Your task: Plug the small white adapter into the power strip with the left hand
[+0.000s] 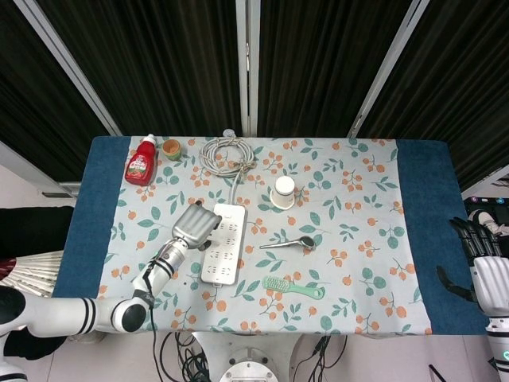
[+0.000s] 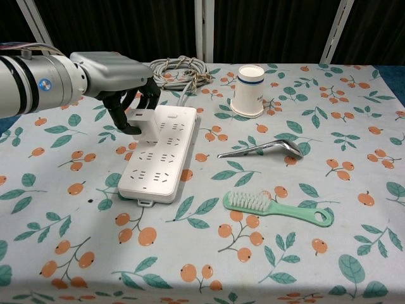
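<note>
The white power strip [image 2: 161, 152] [image 1: 223, 242] lies lengthwise on the floral cloth, its grey cord coiled [image 2: 180, 68] at the back. My left hand [image 2: 117, 76] [image 1: 194, 224] hovers over the strip's far left edge and pinches the small white adapter [image 2: 144, 124] between thumb and fingers. The adapter sits low against the strip's upper left sockets; whether its prongs are in cannot be made out. In the head view the hand hides the adapter. My right hand [image 1: 481, 267] hangs off the table's right edge, fingers apart, holding nothing.
A white paper cup [image 2: 249, 90] stands right of the strip's far end. A metal ratchet wrench and a green brush [image 2: 276, 208] lie to the strip's right. A ketchup bottle [image 1: 141, 160] and a small brown cup [image 1: 171, 148] stand at the back left.
</note>
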Action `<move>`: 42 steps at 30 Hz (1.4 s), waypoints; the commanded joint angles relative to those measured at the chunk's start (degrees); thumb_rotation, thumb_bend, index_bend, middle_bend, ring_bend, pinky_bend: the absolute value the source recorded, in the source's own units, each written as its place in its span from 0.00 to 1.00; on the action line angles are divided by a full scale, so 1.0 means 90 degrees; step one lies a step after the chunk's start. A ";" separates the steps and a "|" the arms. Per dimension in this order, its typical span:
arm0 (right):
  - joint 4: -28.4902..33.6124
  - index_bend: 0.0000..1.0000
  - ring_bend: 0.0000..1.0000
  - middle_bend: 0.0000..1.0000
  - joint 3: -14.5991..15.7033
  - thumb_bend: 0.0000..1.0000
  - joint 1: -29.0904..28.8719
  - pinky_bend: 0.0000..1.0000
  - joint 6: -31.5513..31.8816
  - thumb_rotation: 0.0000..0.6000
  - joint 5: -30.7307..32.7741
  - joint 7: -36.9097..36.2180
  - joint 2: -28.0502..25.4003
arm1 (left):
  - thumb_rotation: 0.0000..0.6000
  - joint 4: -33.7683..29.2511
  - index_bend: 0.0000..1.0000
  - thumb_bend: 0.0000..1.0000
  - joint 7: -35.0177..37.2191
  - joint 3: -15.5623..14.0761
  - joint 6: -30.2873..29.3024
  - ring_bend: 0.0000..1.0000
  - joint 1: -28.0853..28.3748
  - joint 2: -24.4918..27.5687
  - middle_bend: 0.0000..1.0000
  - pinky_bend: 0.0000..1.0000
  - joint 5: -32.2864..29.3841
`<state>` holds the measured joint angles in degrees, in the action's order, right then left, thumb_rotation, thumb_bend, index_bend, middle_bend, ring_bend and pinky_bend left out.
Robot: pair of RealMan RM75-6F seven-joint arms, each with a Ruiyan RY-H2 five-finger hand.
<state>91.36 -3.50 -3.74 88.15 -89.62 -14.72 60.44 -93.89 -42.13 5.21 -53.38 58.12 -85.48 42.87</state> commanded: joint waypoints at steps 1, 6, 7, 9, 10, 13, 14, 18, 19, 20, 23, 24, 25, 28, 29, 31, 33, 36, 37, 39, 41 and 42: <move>-0.0004 0.04 0.00 0.07 -0.0001 0.28 0.0002 0.00 0.0001 1.00 0.0004 -0.0003 0.0000 | 1.00 0.0022 0.66 0.41 -0.0054 -0.0014 0.0021 0.56 0.0056 -0.0033 0.74 0.28 -0.0068; -0.0019 0.04 0.00 0.07 0.0003 0.28 0.0021 0.00 0.0016 1.00 0.0014 -0.0021 0.0004 | 1.00 0.0072 0.66 0.41 -0.0126 -0.0015 0.0044 0.57 0.0153 -0.0093 0.74 0.28 -0.0179; -0.0022 0.04 0.00 0.07 0.0003 0.28 0.0024 0.00 0.0021 1.00 0.0014 -0.0025 0.0004 | 1.00 0.0084 0.66 0.40 -0.0153 -0.0018 0.0052 0.57 0.0177 -0.0104 0.74 0.28 -0.0206; -0.0031 0.04 0.00 0.07 0.0006 0.28 0.0031 0.00 0.0030 1.00 0.0011 -0.0032 0.0006 | 1.00 0.0095 0.66 0.41 -0.0220 -0.0014 0.0070 0.57 0.0242 -0.0121 0.75 0.27 -0.0293; -0.0035 0.04 0.00 0.07 0.0007 0.28 0.0035 0.00 0.0034 1.00 0.0011 -0.0038 0.0008 | 1.00 0.0105 0.66 0.41 -0.0244 -0.0007 0.0065 0.57 0.0272 -0.0139 0.75 0.27 -0.0327; -0.0046 0.04 0.00 0.07 0.0008 0.28 0.0046 0.00 0.0044 1.00 0.0016 -0.0050 0.0007 | 1.00 0.0127 0.66 0.41 -0.0302 -0.0017 0.0071 0.58 0.0333 -0.0168 0.76 0.27 -0.0410; -0.0054 0.04 0.00 0.07 0.0007 0.28 0.0052 0.00 0.0051 1.00 0.0020 -0.0058 0.0009 | 1.00 0.0140 0.67 0.41 -0.0324 -0.0026 0.0074 0.58 0.0355 -0.0182 0.76 0.27 -0.0446; -0.0074 0.04 0.00 0.07 0.0004 0.28 0.0057 0.00 0.0054 1.00 0.0027 -0.0079 0.0015 | 1.00 0.0185 0.68 0.41 -0.0406 -0.0051 0.0061 0.60 0.0431 -0.0245 0.78 0.27 -0.0548; -0.0079 0.04 0.00 0.07 0.0002 0.28 0.0053 0.00 0.0050 1.00 0.0025 -0.0083 0.0019 | 1.00 0.0186 0.68 0.41 -0.0439 -0.0054 0.0049 0.61 0.0457 -0.0257 0.79 0.26 -0.0568; -0.0082 0.04 0.00 0.07 0.0000 0.28 0.0051 0.00 0.0050 1.00 0.0022 -0.0086 0.0020 | 1.00 0.0182 0.69 0.41 -0.0463 -0.0054 0.0038 0.61 0.0478 -0.0262 0.79 0.26 -0.0581; -0.0092 0.04 0.00 0.07 -0.0004 0.28 0.0051 0.00 0.0054 1.00 0.0021 -0.0096 0.0023 | 1.00 0.0134 0.69 0.41 -0.0551 -0.0051 -0.0013 0.62 0.0543 -0.0253 0.80 0.25 -0.0644; -0.0095 0.04 0.00 0.07 -0.0005 0.28 0.0052 0.00 0.0054 1.00 0.0024 -0.0099 0.0023 | 1.00 0.0119 0.69 0.41 -0.0586 -0.0051 -0.0031 0.62 0.0565 -0.0247 0.80 0.25 -0.0664; -0.0097 0.04 0.00 0.07 -0.0006 0.28 0.0054 0.00 0.0054 1.00 0.0028 -0.0104 0.0024 | 1.00 0.0103 0.69 0.41 -0.0638 -0.0053 -0.0058 0.62 0.0595 -0.0245 0.80 0.25 -0.0698; -0.0110 0.04 0.00 0.07 -0.0002 0.28 0.0063 0.00 0.0060 1.00 0.0027 -0.0118 0.0027 | 1.00 0.0090 0.69 0.41 -0.0747 -0.0057 -0.0101 0.62 0.0668 -0.0268 0.79 0.25 -0.0798; -0.0114 0.04 0.00 0.07 -0.0002 0.28 0.0066 0.00 0.0064 1.00 0.0028 -0.0125 0.0029 | 1.00 0.0085 0.68 0.41 -0.0758 -0.0057 -0.0104 0.61 0.0683 -0.0275 0.78 0.24 -0.0820; -0.0124 0.04 0.00 0.07 -0.0003 0.28 0.0078 0.00 0.0080 1.00 0.0033 -0.0140 0.0030 | 1.00 0.0055 0.60 0.40 -0.0764 -0.0069 -0.0123 0.56 0.0695 -0.0269 0.71 0.23 -0.0839; -0.0131 0.04 0.00 0.07 0.0001 0.28 0.0086 0.00 0.0085 1.00 0.0033 -0.0150 0.0028 | 1.00 0.0022 0.50 0.38 -0.0747 -0.0074 -0.0168 0.50 0.0688 -0.0256 0.63 0.22 -0.0841; -0.0138 0.04 0.00 0.07 -0.0001 0.28 0.0087 0.00 0.0092 1.00 0.0024 -0.0160 0.0027 | 1.00 -0.0007 0.40 0.32 -0.0738 -0.0102 -0.0216 0.44 0.0677 -0.0245 0.53 0.21 -0.0848; -0.0138 0.04 0.00 0.07 -0.0002 0.28 0.0084 0.00 0.0090 1.00 0.0021 -0.0163 0.0028 | 1.00 -0.0010 0.37 0.31 -0.0739 -0.0118 -0.0226 0.42 0.0675 -0.0243 0.51 0.21 -0.0851; -0.0140 0.04 0.00 0.07 -0.0002 0.28 0.0082 0.00 0.0090 1.00 0.0013 -0.0163 0.0031 | 1.00 -0.0013 0.34 0.28 -0.0717 -0.0125 -0.0252 0.39 0.0664 -0.0255 0.46 0.21 -0.0845; -0.0139 0.04 0.00 0.07 -0.0001 0.28 0.0083 0.00 0.0093 1.00 0.0009 -0.0160 0.0030 | 1.00 -0.0008 0.30 0.27 -0.0691 -0.0140 -0.0266 0.37 0.0652 -0.0264 0.42 0.21 -0.0826; -0.0138 0.04 0.00 0.07 -0.0001 0.28 0.0086 0.00 0.0097 1.00 0.0009 -0.0158 0.0029 | 1.00 -0.0006 0.28 0.26 -0.0679 -0.0144 -0.0275 0.35 0.0646 -0.0268 0.41 0.21 -0.0815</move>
<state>90.12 -3.51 -2.96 89.03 -89.54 -16.15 60.71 -93.95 -48.25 3.93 -55.83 63.96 -87.88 35.52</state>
